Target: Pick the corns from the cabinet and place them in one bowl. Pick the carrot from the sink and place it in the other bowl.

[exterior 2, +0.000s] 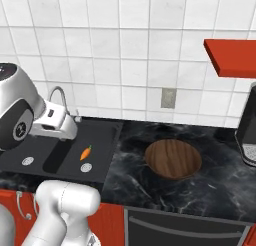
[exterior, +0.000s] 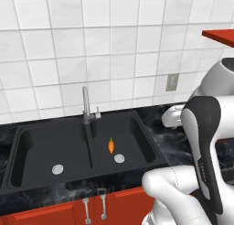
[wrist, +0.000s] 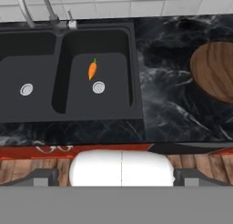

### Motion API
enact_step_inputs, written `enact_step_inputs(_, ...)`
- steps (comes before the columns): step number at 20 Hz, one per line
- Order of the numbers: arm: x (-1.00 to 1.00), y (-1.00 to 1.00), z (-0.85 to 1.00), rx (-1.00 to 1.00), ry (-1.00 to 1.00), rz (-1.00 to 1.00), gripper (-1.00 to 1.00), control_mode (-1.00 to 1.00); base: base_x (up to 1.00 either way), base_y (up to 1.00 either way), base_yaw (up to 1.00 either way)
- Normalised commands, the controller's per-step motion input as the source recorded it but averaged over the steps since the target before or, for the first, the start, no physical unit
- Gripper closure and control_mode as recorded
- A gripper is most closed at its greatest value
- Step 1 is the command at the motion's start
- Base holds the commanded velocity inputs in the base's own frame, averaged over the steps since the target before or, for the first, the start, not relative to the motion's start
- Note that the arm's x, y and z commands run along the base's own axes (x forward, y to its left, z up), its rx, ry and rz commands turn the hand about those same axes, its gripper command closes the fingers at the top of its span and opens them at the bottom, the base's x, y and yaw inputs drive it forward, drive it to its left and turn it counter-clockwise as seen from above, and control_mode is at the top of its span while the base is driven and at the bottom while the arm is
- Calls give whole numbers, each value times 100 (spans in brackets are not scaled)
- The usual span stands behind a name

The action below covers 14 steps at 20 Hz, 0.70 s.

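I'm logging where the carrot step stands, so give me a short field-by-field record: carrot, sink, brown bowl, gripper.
carrot: lies on the floor of the sink's right basin, just behind the round drain, green top pointing to the back wall
sink: black, two basins, tap at the back between them
brown bowl: on the dark counter right of the sink, nothing in it
gripper: open, holding nothing, high up in front of the counter, its fingers at the bottom of the hand view
step: carrot not yet picked

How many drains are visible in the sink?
2. One drain is in the left basin, the other drain in the right basin, just in front of the carrot. None seems hidden.
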Motion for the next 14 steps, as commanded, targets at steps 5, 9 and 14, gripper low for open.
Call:
enact_step_inputs(5,66,6,-49,2,0,0,-100,-100,0,0,0)
enact_step_inputs(9,64,0,-45,10,0,0,-100,-100,0,0,0)
enact_step_inputs(14,61,1,-22,6,0,0,-100,-100,0,0,0)
